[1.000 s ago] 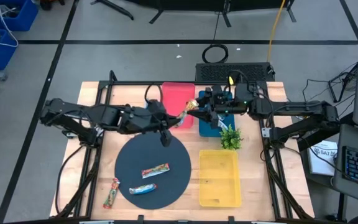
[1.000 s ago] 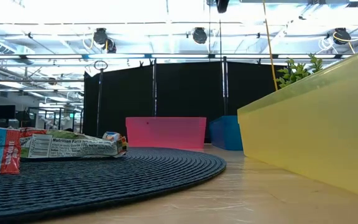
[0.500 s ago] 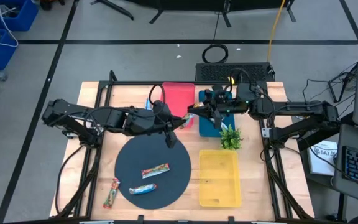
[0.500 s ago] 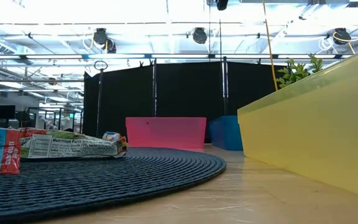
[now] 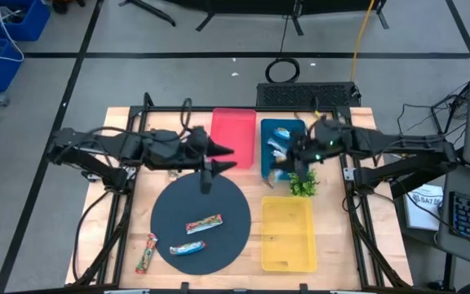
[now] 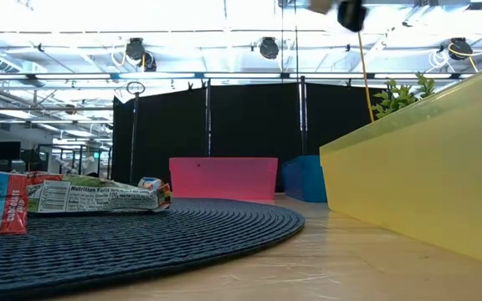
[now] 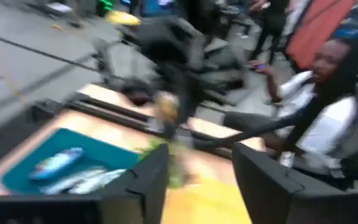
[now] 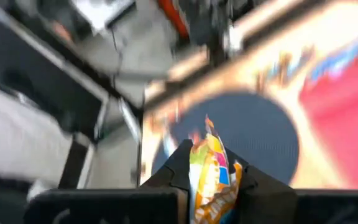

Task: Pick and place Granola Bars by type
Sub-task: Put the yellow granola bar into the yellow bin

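Spanning the middle of the high view, the wooden worktop carries a round dark mat at its left-centre, a yellow tray near the front right, a pink tray at the back and a blue tray just beside it, with a small green plant sprig between the blue and yellow trays. Both dark arms reach in toward the centre. The left claw hovers at the front edge of the pink tray, its fingers spread apart with nothing between them. The right claw hangs over the front of the blue tray, pinching an orange-green-yellow granola bar that stands up between its fingers in the right wrist view. Blue-white bars lie inside the blue tray. On the mat rest one orange-green-yellow bar and one blue-white bar, well apart from the trays; another bar lies on bare wood just beside the mat's front-left rim. A person in a white top sits beyond the worktop in the left wrist view.
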Controlling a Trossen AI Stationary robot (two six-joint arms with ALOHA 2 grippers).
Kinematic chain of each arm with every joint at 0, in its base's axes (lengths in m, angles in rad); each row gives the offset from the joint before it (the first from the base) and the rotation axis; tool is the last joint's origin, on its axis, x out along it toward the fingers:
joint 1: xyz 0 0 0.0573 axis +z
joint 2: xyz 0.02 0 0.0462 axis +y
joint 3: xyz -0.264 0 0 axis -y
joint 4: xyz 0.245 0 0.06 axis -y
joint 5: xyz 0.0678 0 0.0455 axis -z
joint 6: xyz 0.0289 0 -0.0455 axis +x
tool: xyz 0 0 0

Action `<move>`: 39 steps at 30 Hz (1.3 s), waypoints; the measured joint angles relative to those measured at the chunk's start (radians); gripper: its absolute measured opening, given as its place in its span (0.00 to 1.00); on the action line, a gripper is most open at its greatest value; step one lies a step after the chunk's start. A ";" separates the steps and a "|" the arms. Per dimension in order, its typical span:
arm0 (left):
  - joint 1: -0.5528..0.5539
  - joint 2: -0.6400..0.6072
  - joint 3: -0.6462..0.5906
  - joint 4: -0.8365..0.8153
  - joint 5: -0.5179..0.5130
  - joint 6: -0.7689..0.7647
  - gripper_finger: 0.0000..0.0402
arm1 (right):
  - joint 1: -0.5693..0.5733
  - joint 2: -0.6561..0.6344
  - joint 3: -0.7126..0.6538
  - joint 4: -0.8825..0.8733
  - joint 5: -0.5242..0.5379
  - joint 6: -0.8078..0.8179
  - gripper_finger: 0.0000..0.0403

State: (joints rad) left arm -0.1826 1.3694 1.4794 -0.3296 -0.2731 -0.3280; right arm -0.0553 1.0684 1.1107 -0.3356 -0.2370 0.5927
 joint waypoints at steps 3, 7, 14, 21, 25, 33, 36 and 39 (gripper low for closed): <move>0.011 -0.021 0.000 -0.007 -0.092 0.020 0.53 | 0.081 0.007 -0.022 -0.136 0.001 0.021 0.06; 0.036 -0.036 0.000 -0.034 -0.124 0.006 0.56 | 0.174 0.018 -0.148 -0.195 0.004 0.091 0.06; 0.062 -0.042 0.000 -0.165 -0.161 -0.118 0.56 | 0.282 0.028 -0.426 -0.033 0.083 0.244 0.05; 0.082 -0.042 0.000 -0.498 -0.289 -0.310 0.56 | 0.318 0.068 -0.479 0.035 0.054 0.281 0.05; 0.094 -0.042 0.000 -0.550 -0.305 -0.332 0.56 | 0.330 0.092 -0.477 0.051 -0.091 0.304 0.05; 0.101 -0.042 0.000 -0.540 -0.305 -0.272 0.56 | 0.313 0.085 -0.346 -0.099 -0.058 0.244 0.05; 0.106 -0.042 0.000 -0.540 -0.305 -0.272 0.56 | 0.276 0.085 -0.259 -0.185 -0.009 0.170 0.05; 0.106 -0.042 0.000 -0.540 -0.305 -0.248 0.56 | 0.245 0.083 -0.182 -0.244 -0.004 0.129 0.05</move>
State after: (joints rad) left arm -0.0765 1.3273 1.4792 -0.8700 -0.5781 -0.5760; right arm 0.1899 1.1519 0.9291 -0.5791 -0.2407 0.7213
